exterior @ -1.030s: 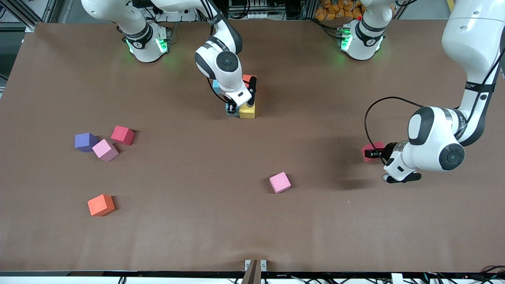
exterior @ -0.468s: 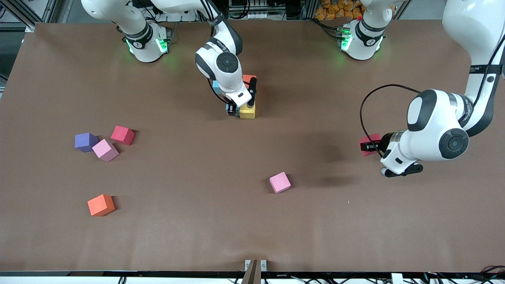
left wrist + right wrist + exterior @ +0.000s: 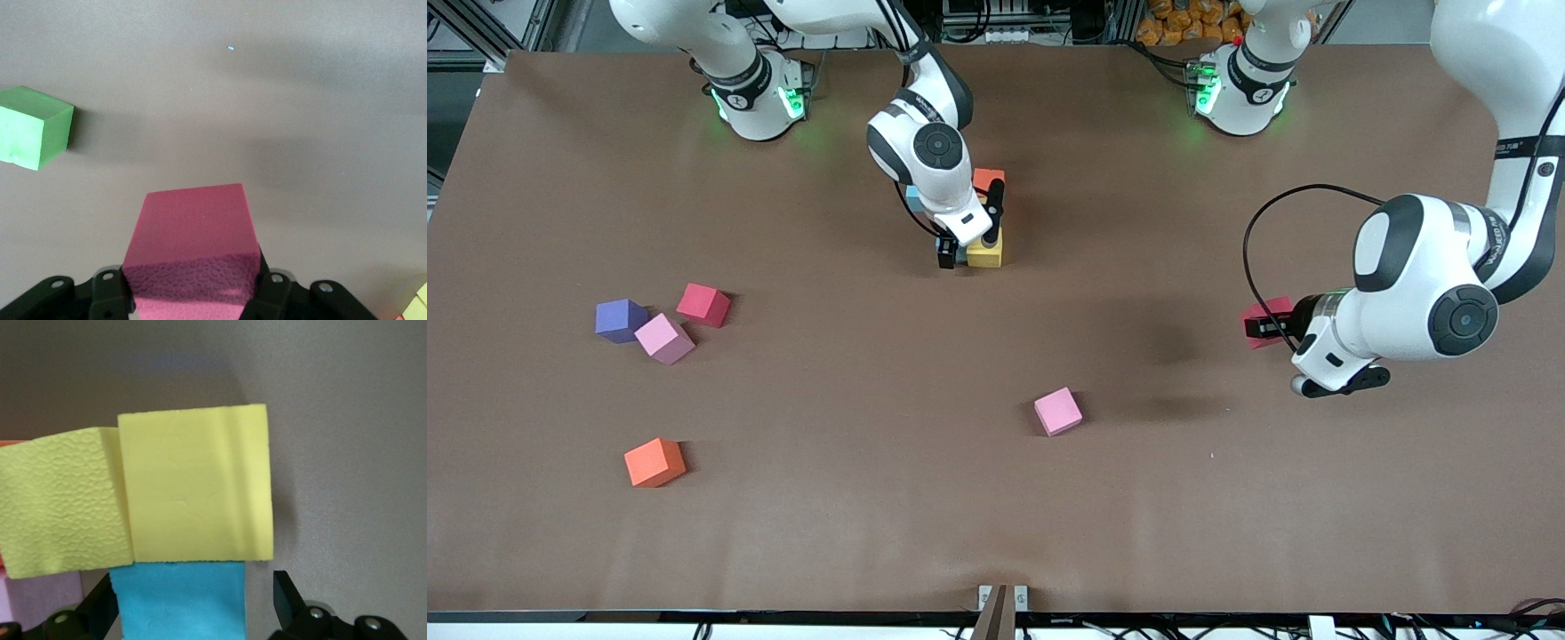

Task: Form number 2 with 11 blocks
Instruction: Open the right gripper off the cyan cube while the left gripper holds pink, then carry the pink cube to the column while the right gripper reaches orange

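My right gripper [image 3: 960, 253] stands open around a blue block [image 3: 179, 600] on the table, with a gap at one finger [image 3: 288, 595]. That blue block touches a yellow block [image 3: 197, 487], and a second yellow block [image 3: 63, 507] lies beside that one. In the front view the yellow block [image 3: 984, 253] is the part of this cluster nearest the camera; an orange block [image 3: 989, 178] and another blue block [image 3: 913, 189] lie farther back, partly hidden by the arm. My left gripper [image 3: 1261, 327] is shut on a red block [image 3: 193, 227], held above the table toward the left arm's end.
A purple cube [image 3: 621, 320], a pink block [image 3: 664, 339] and a red block [image 3: 703, 304] cluster toward the right arm's end. An orange block [image 3: 655, 462] lies nearer the camera. Another pink block [image 3: 1058, 411] lies mid-table. A green block [image 3: 33, 130] lies near the held block.
My right gripper's fingers have parted and let go of the blue block beside the yellow one. My left arm has carried the red block a little toward the robots' bases.
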You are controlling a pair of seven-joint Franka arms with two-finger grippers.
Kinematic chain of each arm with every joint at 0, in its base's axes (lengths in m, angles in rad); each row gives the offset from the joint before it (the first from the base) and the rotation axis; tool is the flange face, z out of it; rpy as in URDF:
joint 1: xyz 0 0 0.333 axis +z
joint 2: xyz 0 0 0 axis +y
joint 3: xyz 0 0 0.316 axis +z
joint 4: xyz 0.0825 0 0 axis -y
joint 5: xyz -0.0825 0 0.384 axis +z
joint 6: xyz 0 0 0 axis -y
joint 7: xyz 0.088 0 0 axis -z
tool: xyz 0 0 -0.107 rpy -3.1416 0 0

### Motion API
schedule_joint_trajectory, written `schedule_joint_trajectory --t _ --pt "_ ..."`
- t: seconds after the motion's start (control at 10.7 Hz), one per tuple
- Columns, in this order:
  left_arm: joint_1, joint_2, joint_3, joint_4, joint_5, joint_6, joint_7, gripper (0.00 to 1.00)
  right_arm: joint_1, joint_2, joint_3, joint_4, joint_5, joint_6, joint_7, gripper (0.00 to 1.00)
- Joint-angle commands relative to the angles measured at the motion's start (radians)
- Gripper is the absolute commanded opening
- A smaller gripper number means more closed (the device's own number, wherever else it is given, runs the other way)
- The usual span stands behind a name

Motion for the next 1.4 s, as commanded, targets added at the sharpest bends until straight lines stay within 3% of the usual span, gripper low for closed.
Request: schedule_joint_trajectory --t 0.0,0.66,0.94,1.31 --pt "0.003 -0.034 -0.014 0.014 -0.024 -0.062 -0.019 0.0 -0.025 -0.018 0.02 0.008 0.01 -0.035 0.007 1.0" --pt "0.003 -0.072 -0.035 0.014 -0.05 -0.121 -0.096 0.0 -0.028 -0.108 0.022 0.005 0.038 -0.154 0.0 1.0" --pt "0.003 -0.081 -0.038 0.014 -0.171 -0.133 -0.283 0.0 -0.063 -0.168 0.019 0.016 0.047 -0.254 0.001 1.0" --pt "0.001 -0.086 -0.164 0.025 -0.199 -0.132 -0.582 0.0 -0.211 -0.186 0.002 0.062 0.045 -0.263 0.004 1.0"
